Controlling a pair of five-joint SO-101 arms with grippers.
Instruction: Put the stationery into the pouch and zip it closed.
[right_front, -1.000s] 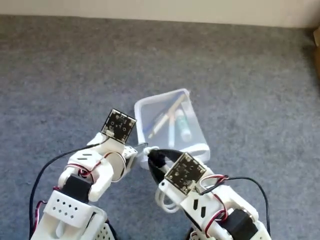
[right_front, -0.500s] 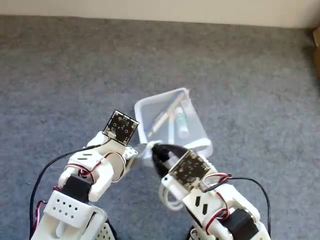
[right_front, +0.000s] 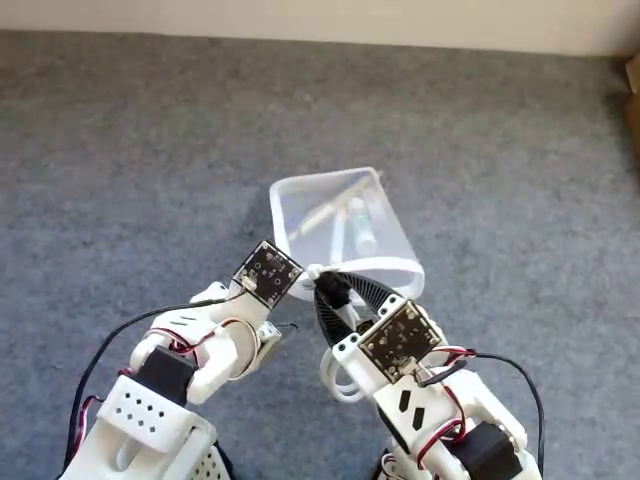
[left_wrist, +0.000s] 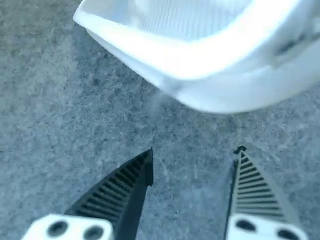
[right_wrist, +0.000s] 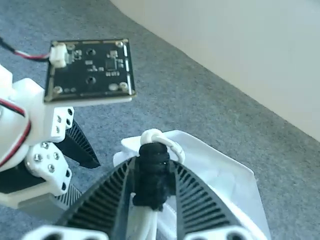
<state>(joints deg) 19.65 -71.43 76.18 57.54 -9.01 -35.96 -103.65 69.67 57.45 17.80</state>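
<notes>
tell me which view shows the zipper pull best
Right wrist view: the black zipper pull sits close up, clamped in the right pincer. High view shows it small; left wrist view gives the pouch edge.

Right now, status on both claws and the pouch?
Right claw shut on zip pull. Left claw open over grey mat, just short of pouch. Stationery inside pouch.

Glossy plastic pouch, rough carpet

Both arms lean forward side by side, wrists angled down. The left claw hangs with jaws spread; the right claw pinches a black zip pull.
</notes>
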